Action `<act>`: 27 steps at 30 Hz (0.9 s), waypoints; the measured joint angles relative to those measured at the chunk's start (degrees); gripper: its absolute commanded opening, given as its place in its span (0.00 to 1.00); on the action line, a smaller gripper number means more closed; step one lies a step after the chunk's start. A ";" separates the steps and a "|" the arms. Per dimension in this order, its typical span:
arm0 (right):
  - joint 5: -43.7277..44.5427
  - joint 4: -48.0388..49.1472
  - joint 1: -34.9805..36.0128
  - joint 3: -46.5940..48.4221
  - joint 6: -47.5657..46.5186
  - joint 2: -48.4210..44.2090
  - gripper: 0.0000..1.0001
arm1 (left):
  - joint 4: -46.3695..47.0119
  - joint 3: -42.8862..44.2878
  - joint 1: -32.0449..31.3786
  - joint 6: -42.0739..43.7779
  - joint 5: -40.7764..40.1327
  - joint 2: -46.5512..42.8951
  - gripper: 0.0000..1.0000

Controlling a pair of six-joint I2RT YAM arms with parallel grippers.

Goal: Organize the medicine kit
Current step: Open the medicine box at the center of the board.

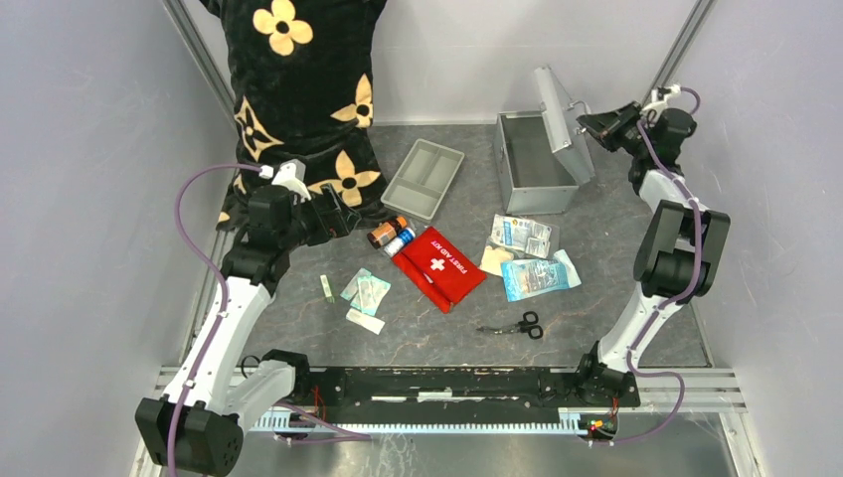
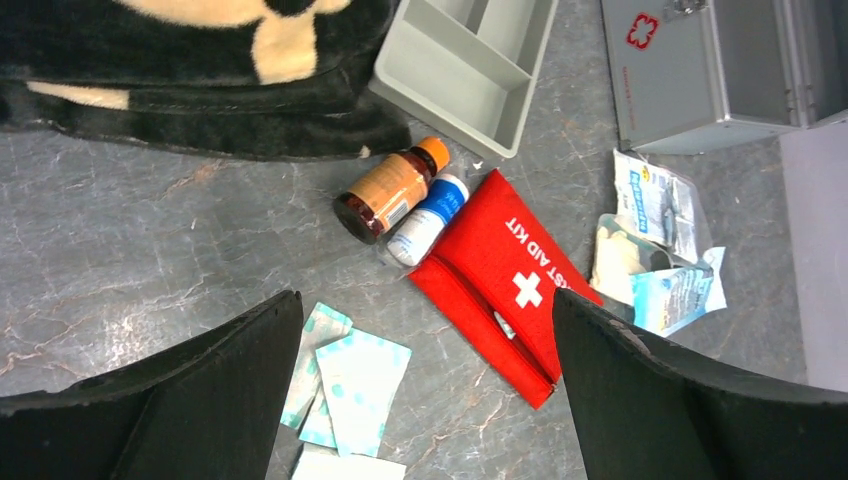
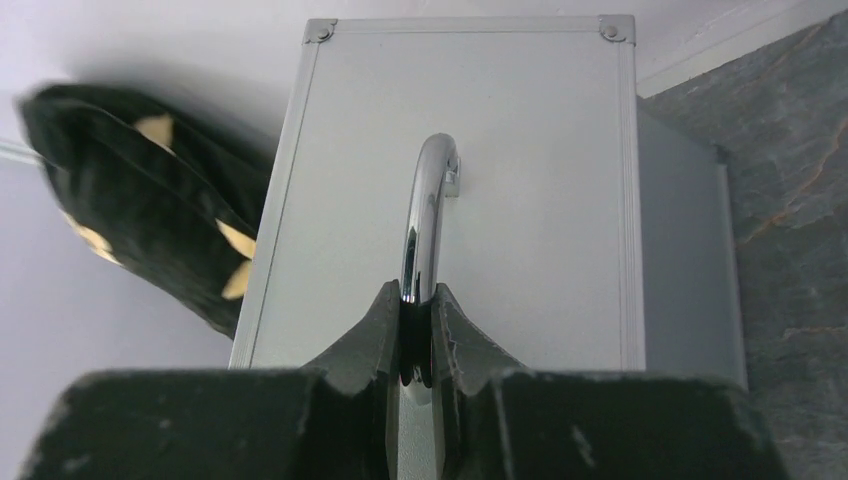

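The medicine kit (image 1: 535,167), a silver metal case, stands open at the back right, its lid (image 1: 564,119) raised upright. My right gripper (image 1: 599,123) is shut on the lid's chrome handle (image 3: 425,210); in the right wrist view the fingers (image 3: 372,335) pinch the handle's lower end against the lid (image 3: 540,200). My left gripper (image 1: 343,214) hovers open above the table's left middle, holding nothing. Between its fingers (image 2: 200,400) the left wrist view shows a red first-aid pouch (image 2: 510,280), an amber bottle (image 2: 390,190) and a white blue-capped bottle (image 2: 430,215), with the kit (image 2: 700,80) beyond the right finger.
A grey divided tray (image 1: 423,177) lies left of the kit. Sealed packets (image 1: 527,256) lie in front of the kit, teal-spotted sachets (image 1: 366,291) left of the pouch (image 1: 442,266), scissors (image 1: 517,325) nearer the front. A black floral cloth (image 1: 298,89) fills the back left.
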 measured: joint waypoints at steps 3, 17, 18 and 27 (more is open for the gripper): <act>-1.33 7.21 -2.43 -3.15 8.55 0.31 0.00 | 0.04 0.72 0.00 0.07 0.90 -0.55 1.00; -0.72 28.83 -7.30 -12.52 31.04 3.17 0.21 | 0.04 0.74 0.00 0.11 2.19 -1.40 1.00; -0.50 30.56 -7.37 -13.44 32.35 3.23 0.21 | 0.02 0.74 0.00 0.11 2.21 -1.40 1.00; 2.29 36.87 -8.92 -18.51 37.86 3.89 0.28 | 0.04 0.74 0.00 0.17 2.16 -1.79 1.00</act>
